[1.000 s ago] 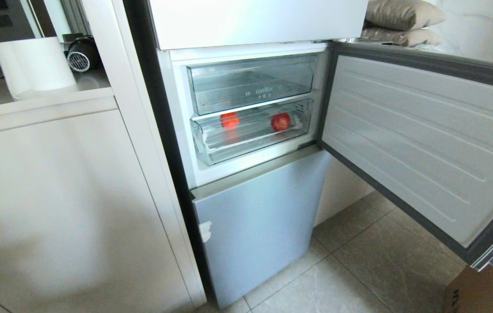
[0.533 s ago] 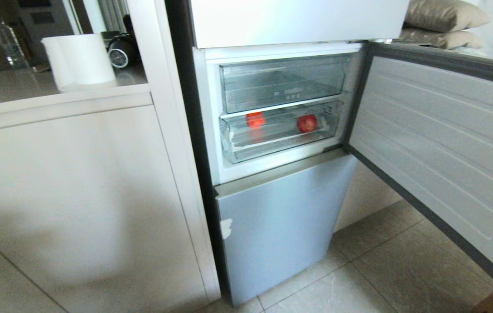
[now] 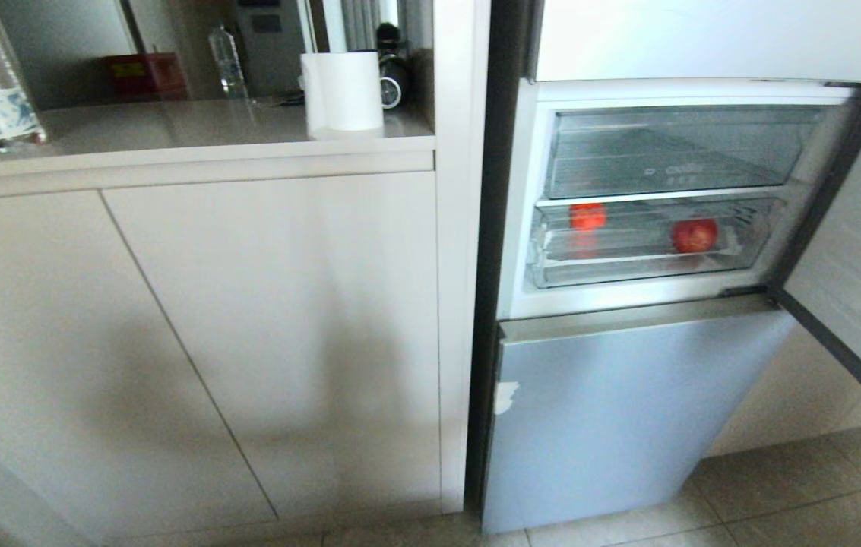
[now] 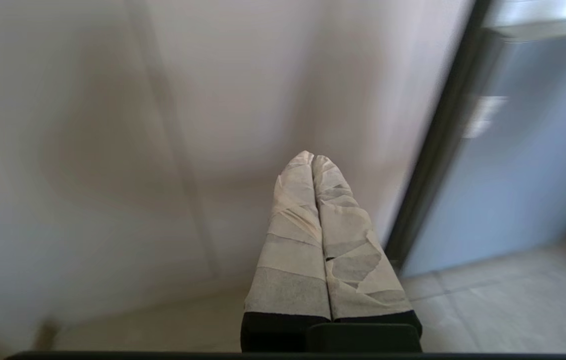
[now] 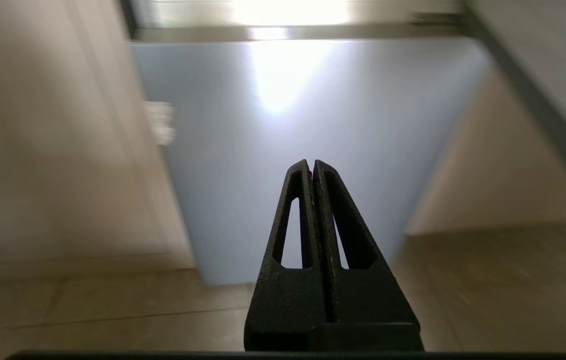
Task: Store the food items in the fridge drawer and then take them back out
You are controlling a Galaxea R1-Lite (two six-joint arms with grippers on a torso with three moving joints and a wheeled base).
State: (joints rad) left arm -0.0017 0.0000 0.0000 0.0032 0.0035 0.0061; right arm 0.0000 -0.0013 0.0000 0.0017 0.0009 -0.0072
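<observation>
Two red food items (image 3: pixel 588 216) (image 3: pixel 694 235) lie well apart inside the clear fridge drawer (image 3: pixel 650 267) (the lower one, under the lettered drawer (image 3: pixel 673 156)), while the left gripper (image 4: pixel 312 159) and right gripper (image 5: pixel 310 163) both hang empty with fingers pressed together, low before the white cabinet and the blue lower door (image 3: pixel 628 410) respectively.

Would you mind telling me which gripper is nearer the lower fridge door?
Right, as far as the wrist views show. The right gripper, shut, points straight at the lower fridge door; the left gripper, also shut, faces the cabinet beside it, the door off to one side.
</observation>
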